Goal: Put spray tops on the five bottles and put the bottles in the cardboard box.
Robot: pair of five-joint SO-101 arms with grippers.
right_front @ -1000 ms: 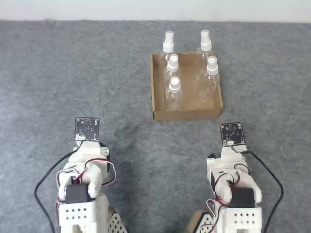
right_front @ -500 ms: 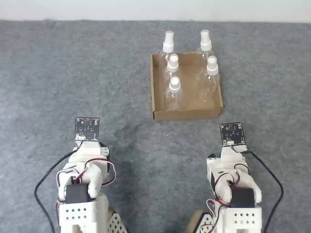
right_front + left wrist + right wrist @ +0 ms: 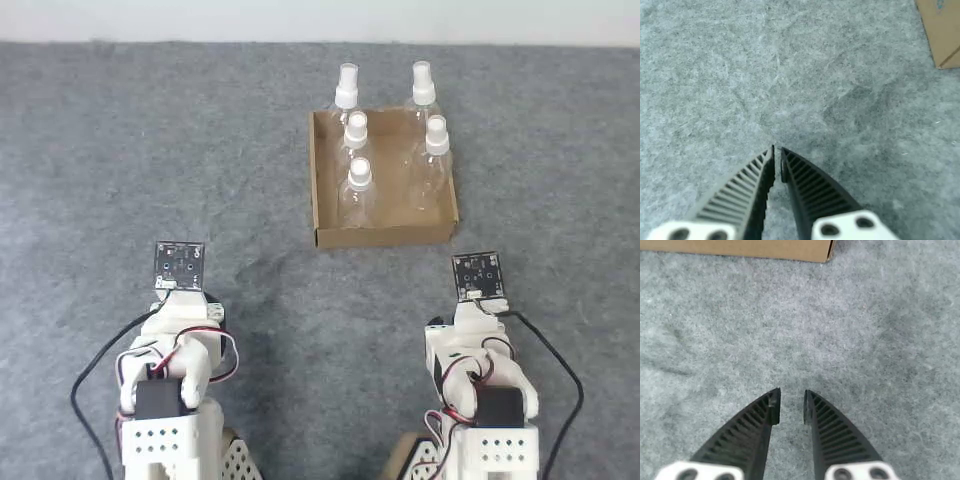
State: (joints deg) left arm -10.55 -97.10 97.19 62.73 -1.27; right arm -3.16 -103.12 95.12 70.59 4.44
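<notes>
Still no change: left tool (image 3: 777, 149) together; right tool (image 3: 792, 392) slightly apart.

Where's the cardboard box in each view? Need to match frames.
High view: cardboard box on the far side, right of centre.
Left wrist view: cardboard box clipped at the frame edge, beyond the left gripper.
Right wrist view: cardboard box wall beyond the right gripper.
Shared landmark: grey mat.

No text, number or sign can be read anywhere; the cardboard box (image 3: 943, 31) bears a small bluish mark (image 3: 940, 4) on its wall in the left wrist view, cut off at the picture's edge and too small to make out.
</notes>
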